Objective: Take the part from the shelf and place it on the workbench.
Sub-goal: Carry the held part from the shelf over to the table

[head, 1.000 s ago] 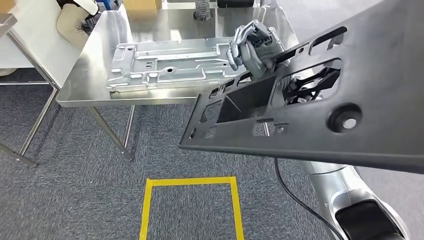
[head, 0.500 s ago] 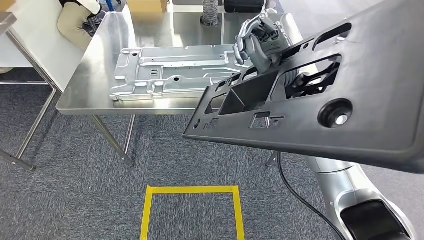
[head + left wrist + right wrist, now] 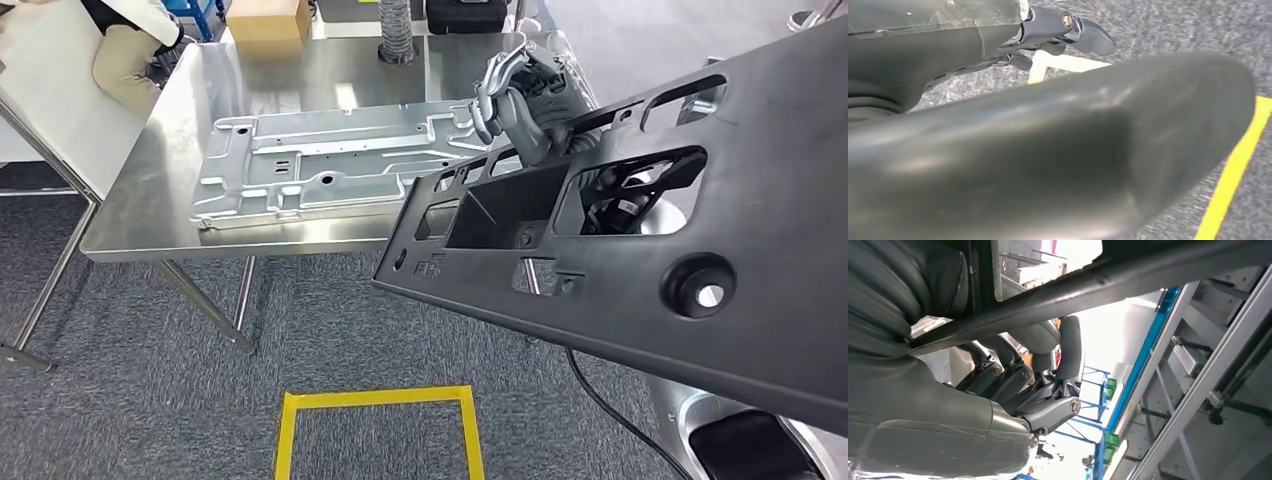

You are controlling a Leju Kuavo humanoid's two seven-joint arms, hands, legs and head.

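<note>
From my head camera, my right hand point(image 3: 520, 100) grips the upper edge of the black part point(image 3: 640, 250), a long flat plastic panel with cut-outs, and holds it tilted in the air, its near end over the grey carpet point(image 3: 150, 400) and its far edge over the corner of the steel workbench point(image 3: 130, 215). On the workbench lies a silver stamped metal plate point(image 3: 320, 165). A yellow tape square point(image 3: 375, 425) marks the carpet below. A cardboard box point(image 3: 265, 18) sits at the bench's far side.

At my left wrist, my left hand point(image 3: 1048, 35) shows dark fingers point(image 3: 1088, 37) above carpet and yellow tape; whether it grips anything I cannot tell.

At my right wrist, my fingers point(image 3: 1068, 347) curl around a black bar of the part point(image 3: 1128, 277).
</note>
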